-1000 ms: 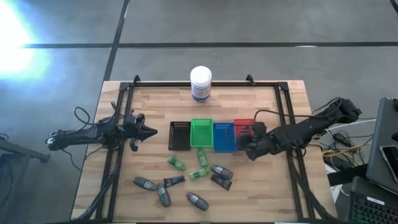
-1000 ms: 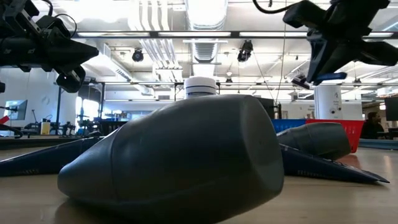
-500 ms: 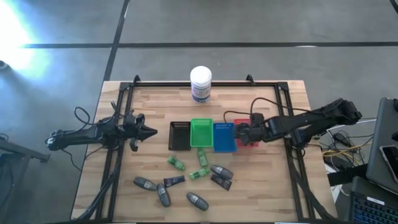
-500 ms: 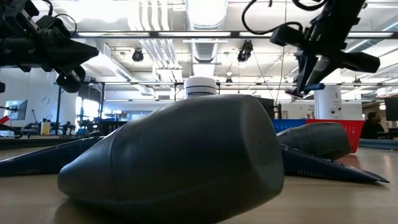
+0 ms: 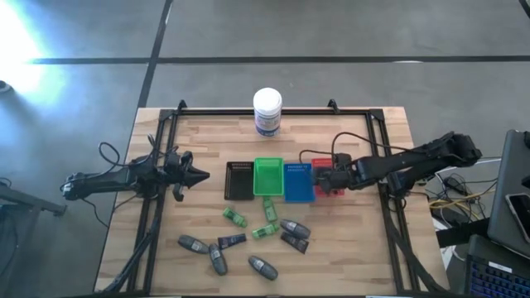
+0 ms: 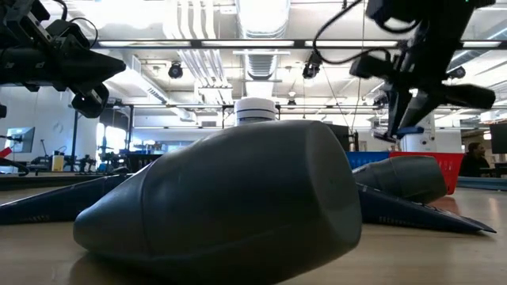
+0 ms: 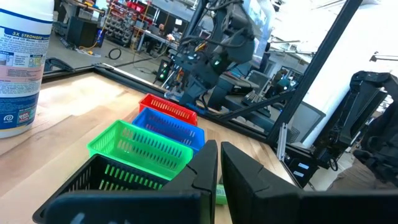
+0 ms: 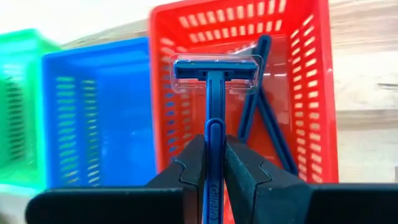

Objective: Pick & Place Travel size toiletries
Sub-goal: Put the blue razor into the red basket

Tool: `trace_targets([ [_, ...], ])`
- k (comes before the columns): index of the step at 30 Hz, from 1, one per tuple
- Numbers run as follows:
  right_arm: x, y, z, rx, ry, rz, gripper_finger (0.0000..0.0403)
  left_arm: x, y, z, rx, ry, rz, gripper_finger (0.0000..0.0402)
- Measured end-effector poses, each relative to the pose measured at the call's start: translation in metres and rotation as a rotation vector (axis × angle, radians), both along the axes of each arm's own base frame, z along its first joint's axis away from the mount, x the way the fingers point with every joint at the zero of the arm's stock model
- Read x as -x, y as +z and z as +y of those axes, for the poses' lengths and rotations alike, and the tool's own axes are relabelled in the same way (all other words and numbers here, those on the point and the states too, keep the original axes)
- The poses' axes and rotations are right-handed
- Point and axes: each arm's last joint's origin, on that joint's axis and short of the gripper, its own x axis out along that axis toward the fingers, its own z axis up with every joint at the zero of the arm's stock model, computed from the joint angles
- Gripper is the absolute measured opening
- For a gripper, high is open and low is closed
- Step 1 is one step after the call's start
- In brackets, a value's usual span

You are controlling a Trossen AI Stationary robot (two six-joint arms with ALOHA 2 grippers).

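Observation:
My right gripper (image 5: 320,177) is over the red tray (image 8: 311,93), shut on a blue razor (image 8: 215,93) with a clear cap on its head; it also shows in the low view (image 6: 410,127). A second blue razor (image 8: 266,106) lies in the red tray. On the near part of the table lie green packets (image 5: 235,218), grey mini bottles (image 5: 263,266) and navy tubes (image 5: 231,241). One grey bottle (image 6: 238,206) fills the low view. My left gripper (image 5: 197,175) waits shut at the table's left, above the wood. My right gripper pinches the razor's handle (image 8: 214,134) between its two fingers, with the handle lying along the fingers and the capped head (image 8: 216,70) sticking out ahead of them. The fingers slant down from the table's right. The razor is lifted clear above the red tray.
Black (image 5: 239,180), green (image 5: 267,177), blue (image 5: 298,182) and red (image 5: 325,170) trays stand in a row at mid table. A large white jar (image 5: 267,112) stands at the far edge. A black frame rail (image 5: 377,149) runs around the table.
My right gripper has lowered the razor a little above the red tray, and has stayed shut on it. In the last half second it has kept moving.

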Motion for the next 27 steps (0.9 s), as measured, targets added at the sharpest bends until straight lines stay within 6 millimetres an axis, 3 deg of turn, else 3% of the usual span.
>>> trace_targets([
  [15, 0.000, -0.027, -0.027, -0.009, 0.046, 0.116, 0.0050, 0.000, 0.000, 0.000, 0.000, 0.000, 0.000, 0.0026],
  [21, -0.005, -0.037, -0.027, -0.006, 0.053, 0.161, 0.0087, 0.000, 0.000, 0.000, 0.000, 0.000, 0.001, 0.0026],
  [27, -0.008, -0.034, -0.028, 0.000, 0.060, 0.147, 0.0149, 0.000, 0.000, 0.000, 0.000, 0.000, 0.001, 0.0026],
])
